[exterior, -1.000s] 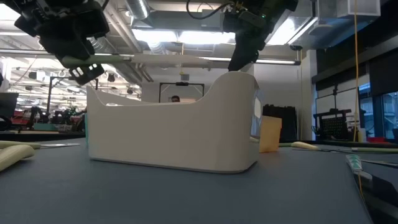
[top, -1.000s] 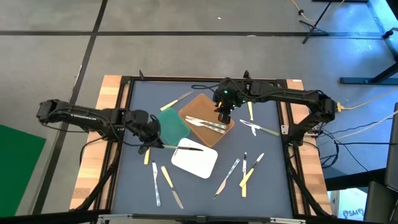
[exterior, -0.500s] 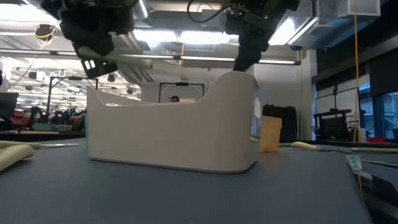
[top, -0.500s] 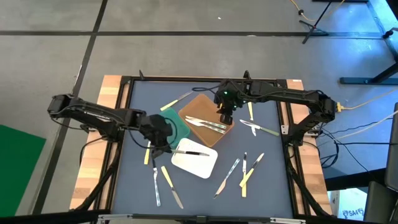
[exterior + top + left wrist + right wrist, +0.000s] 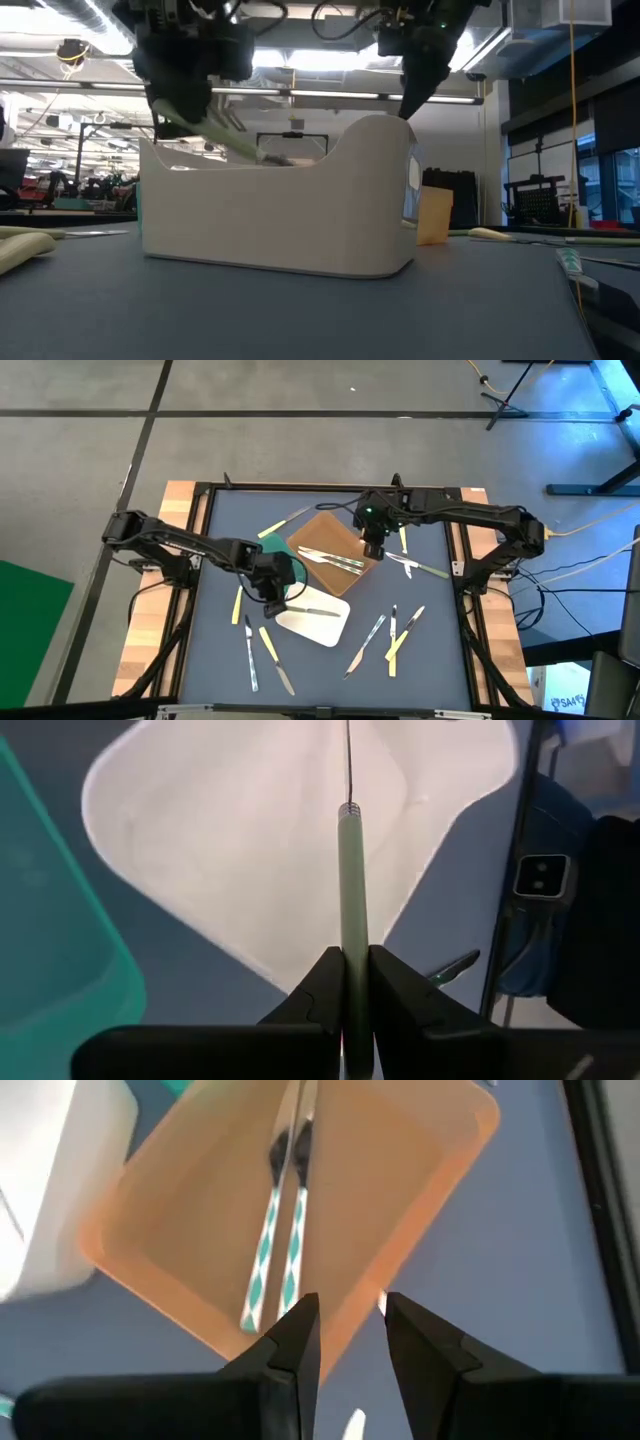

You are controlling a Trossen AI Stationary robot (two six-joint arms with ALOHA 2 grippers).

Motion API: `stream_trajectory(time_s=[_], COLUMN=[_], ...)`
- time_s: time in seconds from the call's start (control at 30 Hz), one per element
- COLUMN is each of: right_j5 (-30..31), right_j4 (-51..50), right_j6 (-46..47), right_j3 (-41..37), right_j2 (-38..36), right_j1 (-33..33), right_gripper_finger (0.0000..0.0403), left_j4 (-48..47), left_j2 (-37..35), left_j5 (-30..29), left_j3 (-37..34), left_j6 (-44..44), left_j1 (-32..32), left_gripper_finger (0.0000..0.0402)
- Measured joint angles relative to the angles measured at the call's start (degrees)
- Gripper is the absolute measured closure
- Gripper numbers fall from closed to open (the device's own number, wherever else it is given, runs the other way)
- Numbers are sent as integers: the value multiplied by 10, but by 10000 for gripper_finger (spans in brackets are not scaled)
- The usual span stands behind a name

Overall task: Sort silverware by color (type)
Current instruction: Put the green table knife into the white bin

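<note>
Left pincer (image 5: pixel 346 982) grips green-handled utensil (image 5: pixel 350 890) above white tray (image 5: pixel 250 850).

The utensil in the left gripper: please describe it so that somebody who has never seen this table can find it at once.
Start at the white tray in the middle of the dark table, next to the green tray. The left gripper hangs above its near-left edge, shut on a pale green-handled utensil whose metal end points over the white tray. It is the only piece lifted off the table; the others lie flat on the table or in trays.
</note>
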Motion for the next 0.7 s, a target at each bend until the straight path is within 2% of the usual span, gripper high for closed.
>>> stream_trajectory(time_s=[0.23, 0.57, 0.7], right_j5=[30, 49, 49], right_j4=[-38, -84, -88], right_j6=[-3, 1, 11], right_j3=[0, 0, 0], right_j2=[-46, -118, -143], right_j1=[0, 0, 0], right_gripper_finger=[299, 299, 299], left_j4=[11, 16, 16], left_j2=[32, 34, 34], left_j5=[5, 7, 6], left_j3=[1, 1, 1], left_j6=[-9, -8, -8], left_j1=[0, 0, 0], left_gripper_finger=[374, 372, 354])
